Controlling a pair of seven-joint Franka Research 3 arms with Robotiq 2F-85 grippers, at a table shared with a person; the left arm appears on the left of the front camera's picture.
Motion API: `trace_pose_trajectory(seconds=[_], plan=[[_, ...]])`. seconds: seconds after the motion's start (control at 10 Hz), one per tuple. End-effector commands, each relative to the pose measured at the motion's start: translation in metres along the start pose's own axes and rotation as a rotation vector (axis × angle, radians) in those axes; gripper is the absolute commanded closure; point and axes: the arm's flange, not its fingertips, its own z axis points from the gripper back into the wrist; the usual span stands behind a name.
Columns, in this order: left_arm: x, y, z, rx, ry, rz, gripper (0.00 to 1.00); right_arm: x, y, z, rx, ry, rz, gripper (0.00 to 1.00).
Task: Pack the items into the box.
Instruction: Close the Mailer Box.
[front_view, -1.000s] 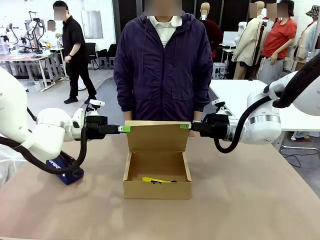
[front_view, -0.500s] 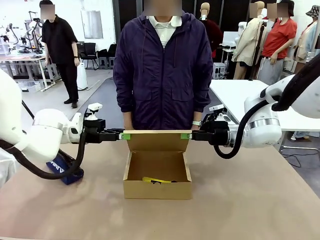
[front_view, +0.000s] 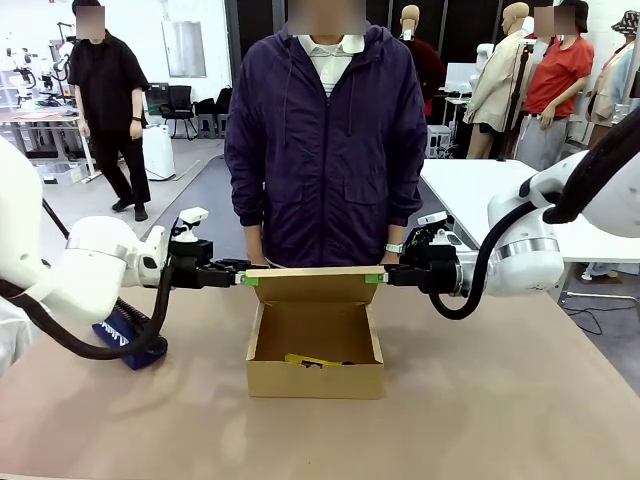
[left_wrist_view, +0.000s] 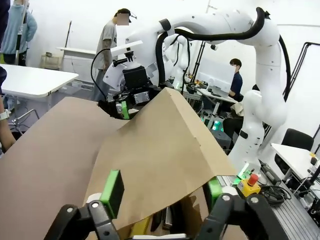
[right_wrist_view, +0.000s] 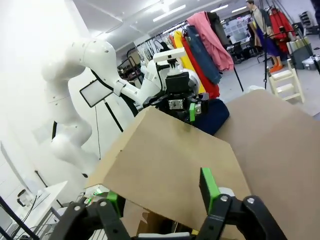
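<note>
The tan cardboard box (front_view: 315, 381) stands in the middle of the table. Its hinged lid (front_view: 312, 287) leans forward over the opening. My left gripper (front_view: 248, 279) is at the lid's upper left corner and my right gripper (front_view: 372, 277) at its upper right corner. In the left wrist view the left gripper (left_wrist_view: 164, 189) is open, its green pads wide apart on either side of the lid (left_wrist_view: 150, 150). The right gripper (right_wrist_view: 160, 192) is open likewise around the lid (right_wrist_view: 170, 170). Inside the box lies the yellow-and-black knife (front_view: 305, 359), with a small dark item (front_view: 341, 363) beside it.
A navy blue pouch (front_view: 125, 340) lies on the table at the left, under my left arm. A person in a dark purple jacket (front_view: 325, 140) stands close behind the box at the far edge. A white table (front_view: 470, 190) is at the back right.
Both grippers have come down and the lid has tipped forward over the box. The jaws have opened from their pinch on the lid's corners.
</note>
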Motion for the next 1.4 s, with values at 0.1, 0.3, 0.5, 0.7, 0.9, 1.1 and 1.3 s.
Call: trace_pose_trajectory(seconds=[0.1,0.3,0.5,0.7,0.9,1.1,1.3], plan=[[0.009,-0.016,0.013,0.039,0.007,-0.044,0.0,0.0,0.013,0.013,-0.021,0.09,0.025,0.0],[0.02,-0.029,0.04,0.166,-0.02,-0.098,0.0,-0.001,0.032,0.041,-0.063,0.12,0.03,0.0],[0.031,-0.042,0.068,0.235,-0.108,-0.16,0.0,0.003,0.044,0.066,-0.136,0.026,0.053,0.0],[0.038,-0.033,0.066,0.228,-0.196,-0.196,0.0,0.01,0.036,0.054,-0.166,-0.048,0.079,0.0],[0.035,-0.005,0.049,0.278,-0.194,-0.199,0.0,0.008,0.018,0.022,-0.162,0.047,0.136,0.0],[0.016,0.008,0.013,0.24,-0.094,-0.218,0.0,-0.006,0.0,-0.011,-0.195,0.201,0.175,0.0],[0.0,0.004,-0.011,0.138,0.047,-0.207,0.0,-0.012,0.001,-0.035,-0.175,0.275,0.213,0.0]])
